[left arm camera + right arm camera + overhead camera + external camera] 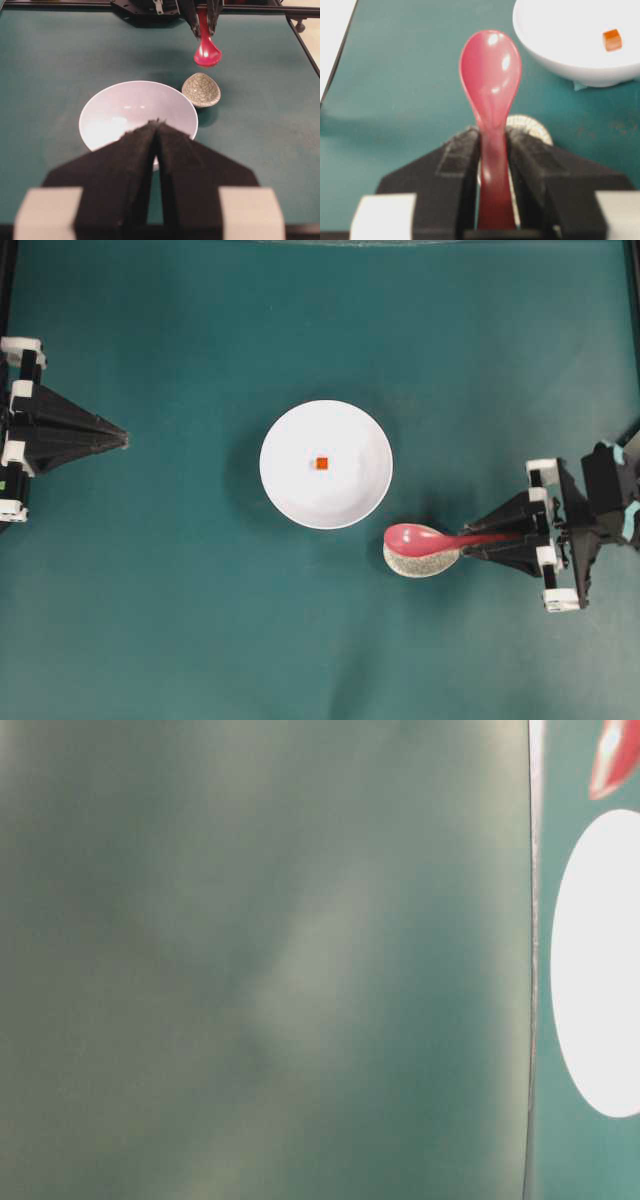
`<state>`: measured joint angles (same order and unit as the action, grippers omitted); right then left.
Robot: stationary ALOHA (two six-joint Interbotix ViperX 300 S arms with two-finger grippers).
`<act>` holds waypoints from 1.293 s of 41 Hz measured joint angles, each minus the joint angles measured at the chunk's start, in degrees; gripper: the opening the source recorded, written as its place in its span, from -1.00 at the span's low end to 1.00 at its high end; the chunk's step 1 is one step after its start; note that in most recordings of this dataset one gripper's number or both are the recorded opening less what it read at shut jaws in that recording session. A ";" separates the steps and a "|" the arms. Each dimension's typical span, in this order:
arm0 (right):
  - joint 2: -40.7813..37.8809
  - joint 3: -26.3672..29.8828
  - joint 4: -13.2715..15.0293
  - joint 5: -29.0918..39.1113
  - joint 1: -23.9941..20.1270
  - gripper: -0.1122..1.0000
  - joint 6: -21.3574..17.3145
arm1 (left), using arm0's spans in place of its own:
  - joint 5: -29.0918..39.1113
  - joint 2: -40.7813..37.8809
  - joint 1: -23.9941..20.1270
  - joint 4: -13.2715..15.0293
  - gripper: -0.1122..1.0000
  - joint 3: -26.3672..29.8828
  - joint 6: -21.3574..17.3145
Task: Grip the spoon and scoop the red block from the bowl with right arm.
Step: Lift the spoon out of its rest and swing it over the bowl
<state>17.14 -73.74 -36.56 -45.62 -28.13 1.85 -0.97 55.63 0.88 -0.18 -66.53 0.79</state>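
Spoon (pixel 490 95) is clamped by its handle between my right gripper (pixel 492 150) fingers, pads pressed on both sides of the handle, oval end sticking out ahead. In the overhead view the spoon (pixel 432 537) hangs over the speckled spoon rest (pixel 420 561); from the left wrist view it's clearly lifted, red spoon (pixel 206 50) in the air above and behind the rest (pixel 201 90), not touching it. Right wrist view shows only a sliver of the rest (pixel 530 125) peeking out behind my fingers.

Bowl (pixel 326 464), white, sits mid-table on the green mat (pixel 180 620), just up and left of the rest, small gap between them. Red block (pixel 321 463) lies near the bowl's centre; also seen as an orange cube (pixel 612 40) inside the bowl (pixel 560 55) at upper right of the right wrist view. Spoon tip is short of the bowl rim, not over it.

My left gripper (pixel 118 440) is parked at the far left edge, well apart from everything, fingers together, tips meeting, holding nothing (pixel 157 130). It points toward the bowl (pixel 120 110).

Table-level view is blurred; only a white oval (pixel 600 960) and a red smear (pixel 610 760) at right.
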 measured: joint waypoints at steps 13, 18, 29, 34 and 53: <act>10.37 4.48 0.00 16.00 10.55 -0.35 8.79 | 1.05 0.00 0.00 0.00 -0.76 0.00 0.09; 13.18 7.29 0.09 23.82 15.12 -0.35 12.74 | 1.67 0.09 0.00 0.00 -0.76 0.00 0.18; 16.17 14.94 0.18 42.63 25.05 -0.35 18.37 | 1.85 0.62 0.00 -0.09 -0.76 0.00 0.18; 16.00 17.75 0.18 50.10 28.74 -0.35 18.46 | 1.85 0.62 -0.09 0.00 -0.76 0.00 0.18; 11.51 24.35 0.70 60.03 36.21 -0.35 18.46 | 1.85 0.62 0.00 0.00 -0.76 0.00 0.18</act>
<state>28.65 -49.39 -35.86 14.41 8.09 20.30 0.88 56.25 0.88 -0.18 -66.53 0.97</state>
